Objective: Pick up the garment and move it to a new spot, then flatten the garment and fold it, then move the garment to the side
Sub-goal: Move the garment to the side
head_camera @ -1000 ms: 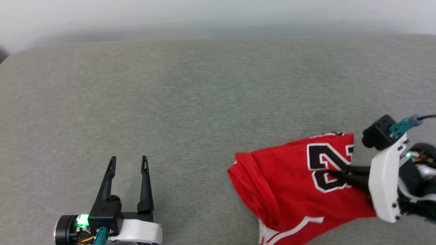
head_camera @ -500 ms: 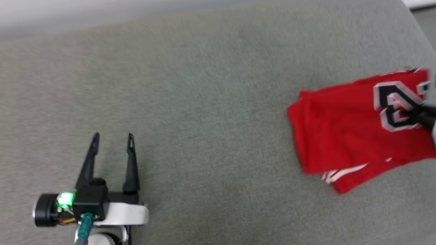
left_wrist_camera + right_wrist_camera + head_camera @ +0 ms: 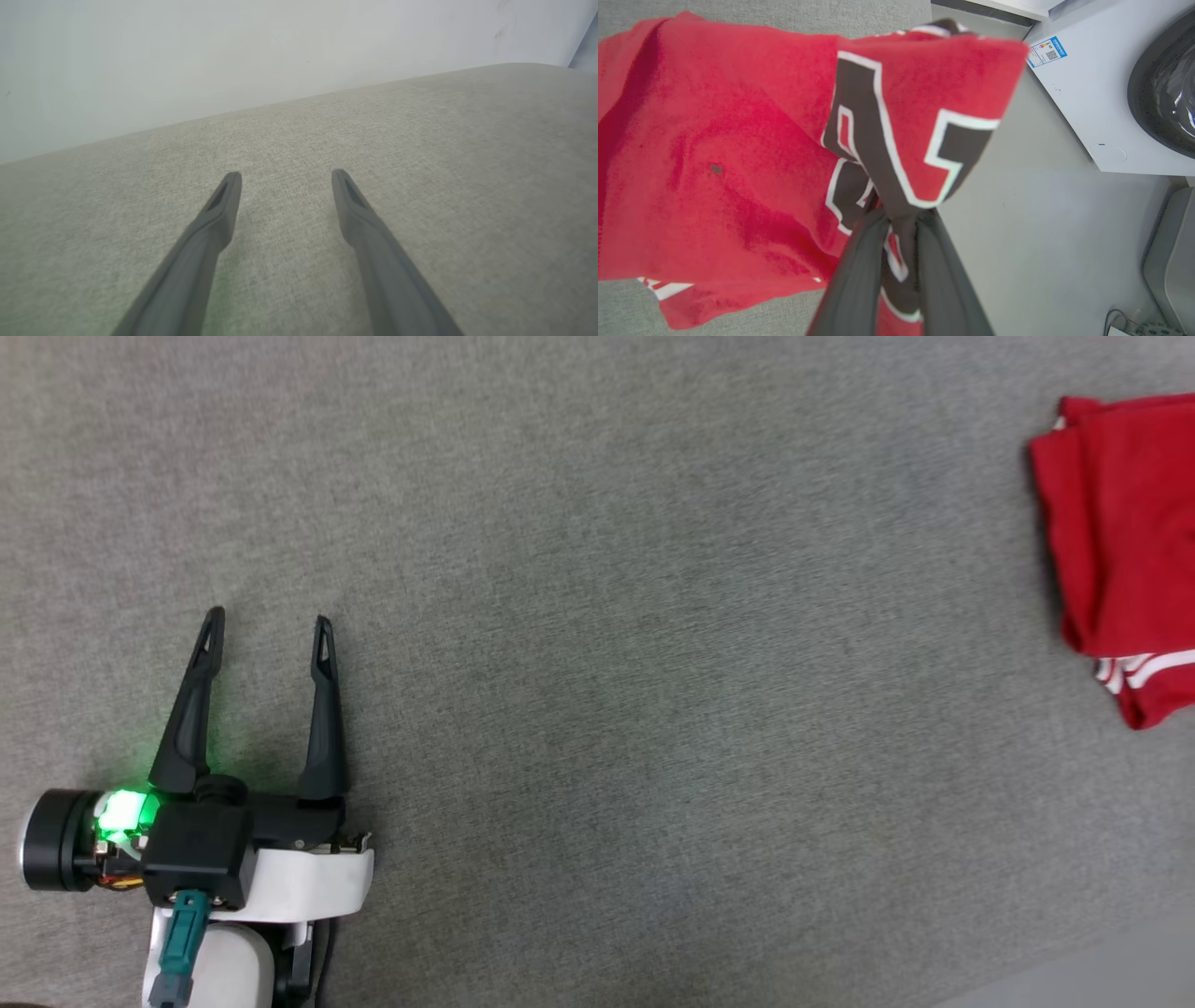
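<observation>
The garment (image 3: 1120, 523), a red jersey with white striped trim, lies bunched at the far right edge of the head view on the grey padded surface (image 3: 597, 616). In the right wrist view my right gripper (image 3: 901, 217) is shut on a pinched fold of the garment (image 3: 714, 140), right at the black white-edged number. The pinched fold is raised, and the rest of the cloth trails over the grey surface. My left gripper (image 3: 269, 621) rests at the lower left, far from the jersey. It is open, with bare grey fabric between its fingers (image 3: 224, 205).
Beyond the surface's edge, the right wrist view shows a pale floor (image 3: 1041, 210) and a white front-loading machine (image 3: 1087, 93) with a dark round door. A white wall (image 3: 233, 56) rises behind the grey surface.
The head camera has swung, so the whole picture shifted. The right gripper has carried the garment far to the right, away from the left gripper, and has left the head view. The left gripper stays open.
</observation>
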Controlling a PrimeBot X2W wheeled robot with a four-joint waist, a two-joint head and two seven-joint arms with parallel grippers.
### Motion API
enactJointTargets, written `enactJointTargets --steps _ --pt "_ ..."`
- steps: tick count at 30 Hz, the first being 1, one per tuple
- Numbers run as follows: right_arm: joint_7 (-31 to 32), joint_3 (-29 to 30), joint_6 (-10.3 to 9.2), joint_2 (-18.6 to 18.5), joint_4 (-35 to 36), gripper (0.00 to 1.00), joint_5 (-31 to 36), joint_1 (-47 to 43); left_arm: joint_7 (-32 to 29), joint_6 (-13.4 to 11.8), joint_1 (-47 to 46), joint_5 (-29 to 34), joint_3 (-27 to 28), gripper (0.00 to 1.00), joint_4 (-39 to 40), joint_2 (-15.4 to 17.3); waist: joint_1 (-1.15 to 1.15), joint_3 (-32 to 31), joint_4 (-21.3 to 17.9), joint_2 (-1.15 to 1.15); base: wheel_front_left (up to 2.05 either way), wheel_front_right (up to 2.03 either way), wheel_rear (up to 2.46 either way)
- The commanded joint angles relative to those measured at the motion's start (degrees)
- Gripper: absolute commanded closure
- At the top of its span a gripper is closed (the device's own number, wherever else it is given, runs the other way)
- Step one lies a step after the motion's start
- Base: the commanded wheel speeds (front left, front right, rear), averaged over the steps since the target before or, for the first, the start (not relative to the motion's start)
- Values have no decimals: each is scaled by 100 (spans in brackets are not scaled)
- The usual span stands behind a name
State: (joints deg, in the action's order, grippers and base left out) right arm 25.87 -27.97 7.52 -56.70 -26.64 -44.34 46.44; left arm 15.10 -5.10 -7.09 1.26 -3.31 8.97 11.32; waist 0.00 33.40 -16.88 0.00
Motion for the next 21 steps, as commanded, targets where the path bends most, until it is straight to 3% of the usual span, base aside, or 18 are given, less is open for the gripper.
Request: enactJointTargets --steps 1,9,10,11,16,21 --pt "-54 103 -7 69 -138 100 33 80 4 -21 -74 15 17 0 -38 45 0 184 38 0 0 0 0" --pt "-186 510 -7 423 -881 100 342 29 -10 -119 -107 -41 -69 0 47 6 0 140 196 0 0 0 0" --pt "-209 531 -7 480 -948 55 404 14 -10 -120 -103 -43 -93 0 41 -15 0 77 220 0 0 0 0" --pt "-248 557 -7 532 -1012 0 483 -4 -9 -134 -95 -57 -122 0 33 -40 0 1 249 0 0 0 0" --pt "-660 715 -7 567 -1185 0 1101 -38 -3 -193 20 -129 -227 0 -61 -179 0 -518 404 0 0 0 0" --pt "-1669 1128 -7 764 -1178 0 1994 70 -3 -283 295 -236 -204 0 -148 -313 0 -1064 553 0 0 0 0"
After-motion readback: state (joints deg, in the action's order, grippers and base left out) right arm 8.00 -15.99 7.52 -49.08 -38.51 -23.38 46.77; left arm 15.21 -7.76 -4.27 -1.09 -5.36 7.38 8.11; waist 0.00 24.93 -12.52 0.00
